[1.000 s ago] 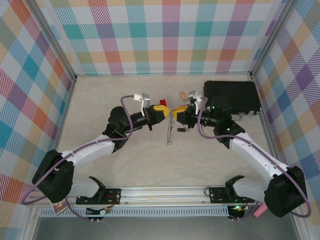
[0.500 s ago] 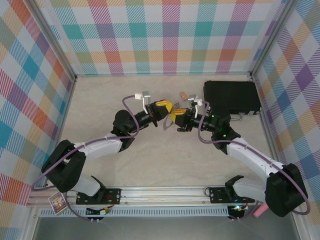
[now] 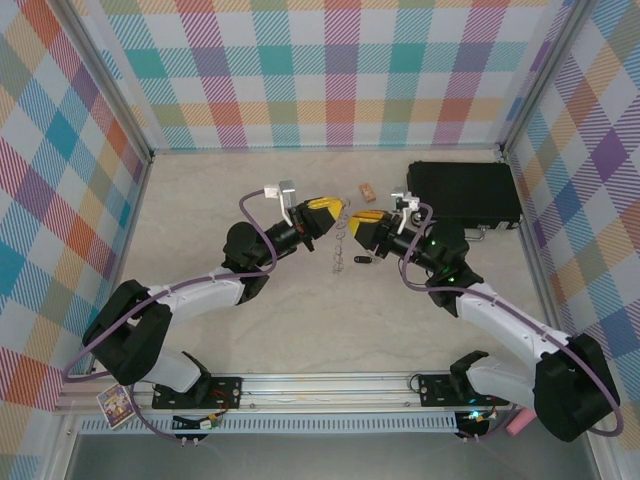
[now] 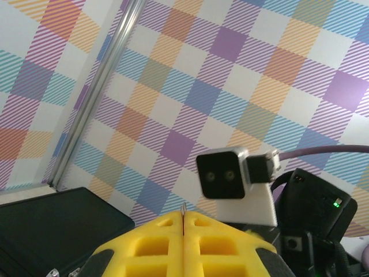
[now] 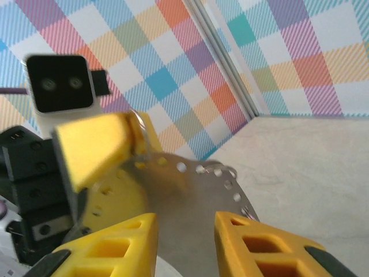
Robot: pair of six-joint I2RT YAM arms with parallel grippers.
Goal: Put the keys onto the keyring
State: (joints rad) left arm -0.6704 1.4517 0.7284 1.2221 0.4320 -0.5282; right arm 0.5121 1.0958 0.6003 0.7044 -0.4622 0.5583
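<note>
The key (image 3: 364, 262) lies unthreaded on the beige table (image 3: 200, 210), just near of the right gripper (image 3: 360, 228). That gripper's jaws have parted and let go of the keyring (image 3: 340, 250). The ring now hangs from the left gripper (image 3: 325, 212) alone, clamped on its upper rim, and the right gripper will probably close on it again next. Beyond stand a small tan block (image 3: 367, 190), a black case (image 3: 465, 192) and plaid walls (image 3: 330, 70).

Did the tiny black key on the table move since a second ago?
No. The key lies at the same spot as before, below and left of the black case.
</note>
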